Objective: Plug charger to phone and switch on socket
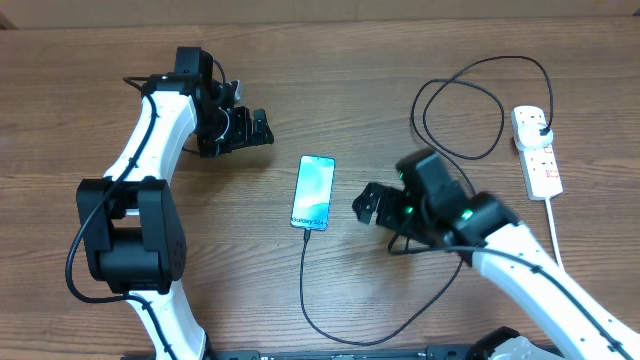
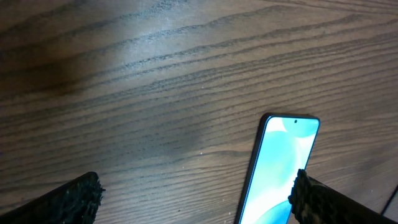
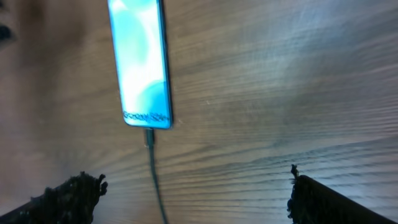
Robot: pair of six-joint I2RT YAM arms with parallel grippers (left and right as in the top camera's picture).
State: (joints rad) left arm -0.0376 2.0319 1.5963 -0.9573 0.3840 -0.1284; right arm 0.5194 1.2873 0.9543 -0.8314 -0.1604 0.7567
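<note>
Across the brown wood-grain table point(image 1: 330, 90) lie phone point(image 1: 313, 192) and socket point(image 1: 537, 152).

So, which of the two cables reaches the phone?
The thin black charger cable: its tip meets the phone's end by the dark text. The thick white cord only leaves the power strip.

My left arm point(image 1: 152, 128) rises from its black base, bends at the elbow and turns inward, so my left tool point(image 1: 262, 131) points mostly down at the table. Its jaws are spread wide, and only the two dark, rough fingertips point(image 2: 73, 200) show at the lower corners of its wrist view. My right arm point(image 1: 545, 272) reaches in from the opposite corner. My right tool point(image 1: 362, 206) also points mostly down with its jaws equally wide, and neither tool is gripping anything.
</note>
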